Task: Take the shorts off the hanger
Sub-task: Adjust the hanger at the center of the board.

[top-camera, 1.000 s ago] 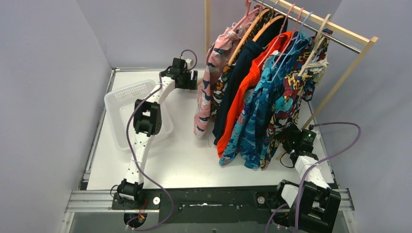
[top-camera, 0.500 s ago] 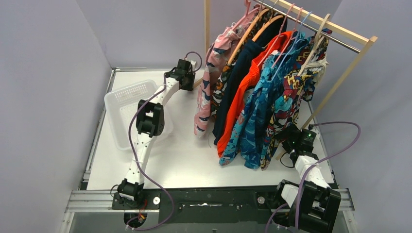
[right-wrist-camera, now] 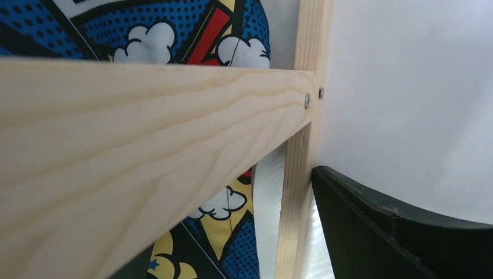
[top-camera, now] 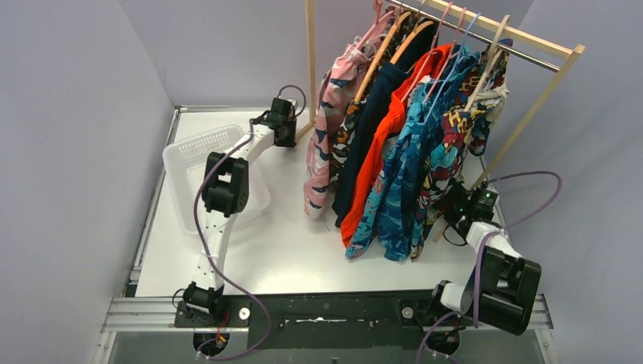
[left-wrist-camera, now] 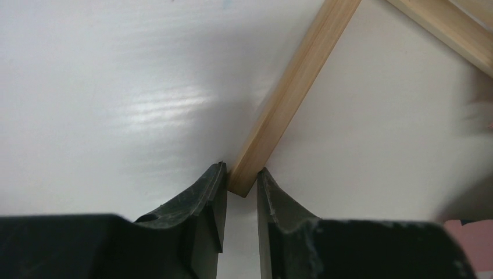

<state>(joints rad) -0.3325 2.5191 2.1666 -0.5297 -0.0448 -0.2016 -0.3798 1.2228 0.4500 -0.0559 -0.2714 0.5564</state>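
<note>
Several shorts hang on hangers [top-camera: 396,36] from a wooden rack [top-camera: 531,114]: pink [top-camera: 322,144], black printed [top-camera: 343,140], navy [top-camera: 365,144], orange-red [top-camera: 379,155], teal-blue [top-camera: 402,186] and comic print [top-camera: 455,148]. My left gripper [top-camera: 294,135] is low at the rack's back-left foot. In the left wrist view the left gripper [left-wrist-camera: 241,174] is shut on the end of the wooden foot bar [left-wrist-camera: 290,99]. My right gripper [top-camera: 457,203] stands open at the rack's right leg. Its one visible finger [right-wrist-camera: 378,232] sits beside a wooden strut [right-wrist-camera: 299,192], with comic-print fabric [right-wrist-camera: 174,29] behind.
A white plastic basket [top-camera: 182,163] lies at the table's left, under the left arm. A thick wooden crossbar [right-wrist-camera: 116,157] fills the right wrist view and hides the other finger. Grey walls close in on both sides.
My left gripper closed on the rack's foot bar and drew back left. The whole rack with the shorts shifted left. The right arm's elbow swung out to the right.
</note>
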